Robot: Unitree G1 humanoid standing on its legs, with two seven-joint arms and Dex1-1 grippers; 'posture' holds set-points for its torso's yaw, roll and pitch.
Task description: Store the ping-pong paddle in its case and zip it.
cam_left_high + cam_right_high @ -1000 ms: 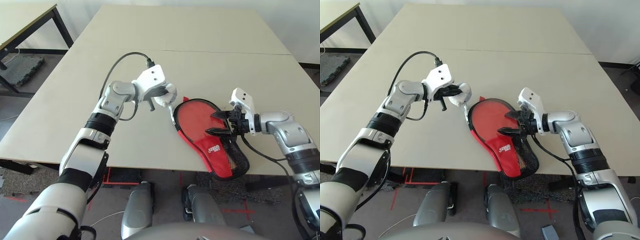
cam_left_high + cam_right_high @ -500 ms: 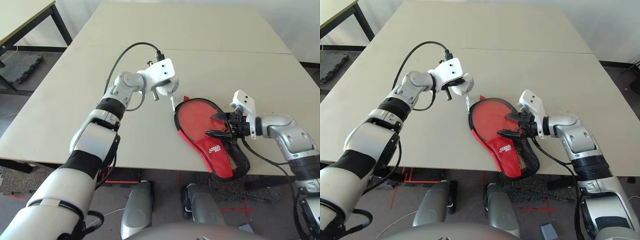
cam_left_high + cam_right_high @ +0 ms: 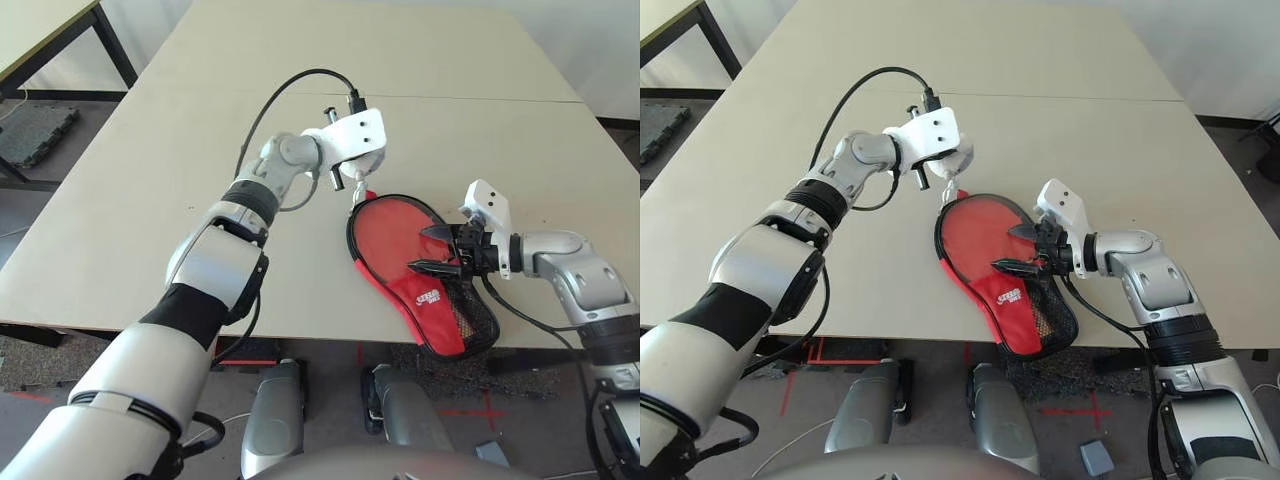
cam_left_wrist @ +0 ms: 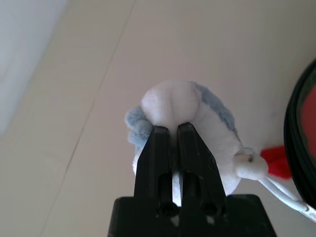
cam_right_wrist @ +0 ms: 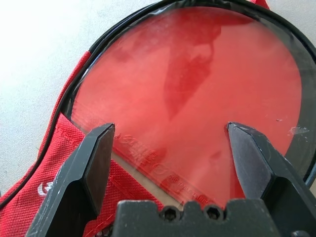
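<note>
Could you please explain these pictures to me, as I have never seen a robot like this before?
You are looking at a two-armed robot at a table. Two pictures come from its head, one per eye, looking down over its silver forearms; the other two come from cameras on its wrists. On the table lies a red and black case, with the round red face of a paddle showing through its clear window. The left gripper is shut on a soft white and grey lump, whose cord runs to the case's edge. The right gripper is open over the case.
</note>
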